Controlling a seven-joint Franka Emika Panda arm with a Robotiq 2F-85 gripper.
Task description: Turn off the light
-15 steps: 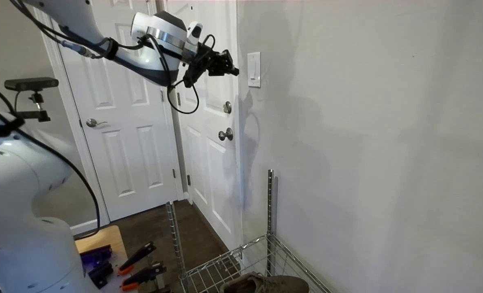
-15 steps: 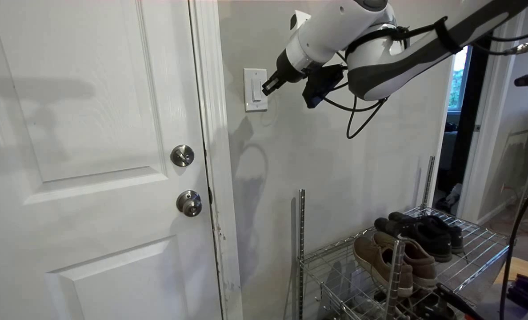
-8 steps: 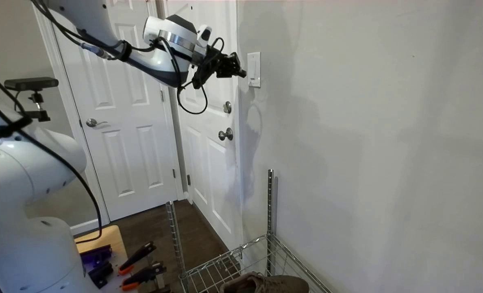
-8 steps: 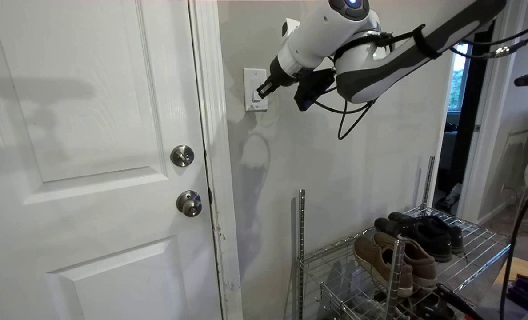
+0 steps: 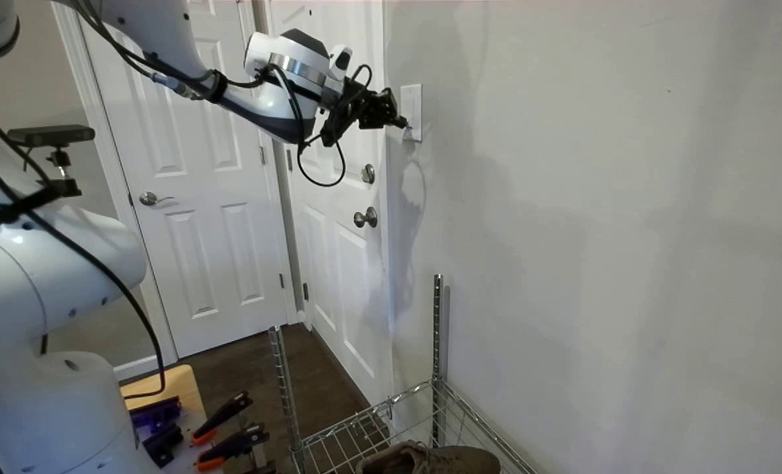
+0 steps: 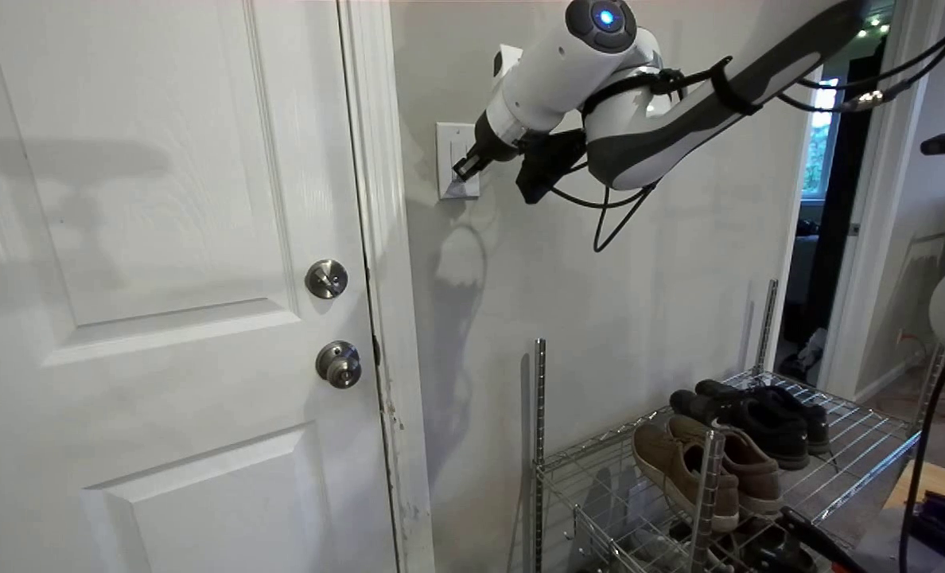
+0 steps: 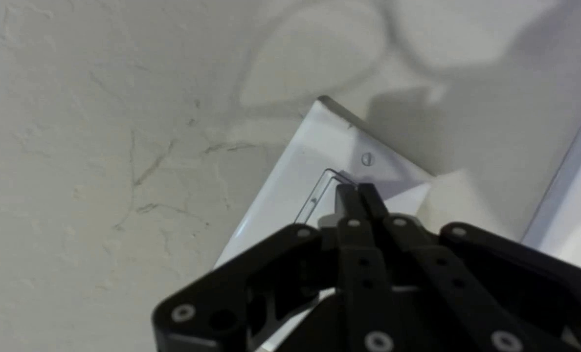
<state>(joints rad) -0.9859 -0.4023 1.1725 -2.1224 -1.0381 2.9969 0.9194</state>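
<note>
The light switch is a white upright plate on the grey wall, seen in both exterior views [image 5: 415, 102] [image 6: 445, 147] and up close and slanted in the wrist view [image 7: 315, 146]. Its white rocker [image 7: 324, 208] is partly covered by my gripper. My black gripper [image 7: 361, 188] is shut with its two fingertips together and nothing between them. The tips are over the lower end of the rocker, near the lower screw. The gripper [image 5: 403, 123] also shows in front of the plate's lower half in both exterior views [image 6: 463, 169]. I cannot tell whether the tips touch the rocker.
A white door [image 6: 202, 239] with a round metallic knob [image 6: 338, 364] and a deadbolt [image 6: 326, 278] is beside the switch. Below is a wire shelf [image 6: 600, 446] with shoes [image 6: 703, 469] and upright metal posts [image 6: 539, 446]. Clamps [image 5: 233, 444] lie near the arm's base.
The arm has moved toward the wall and slightly down. The shut gripper has gone from beside the switch plate to over the rocker's lower end.
</note>
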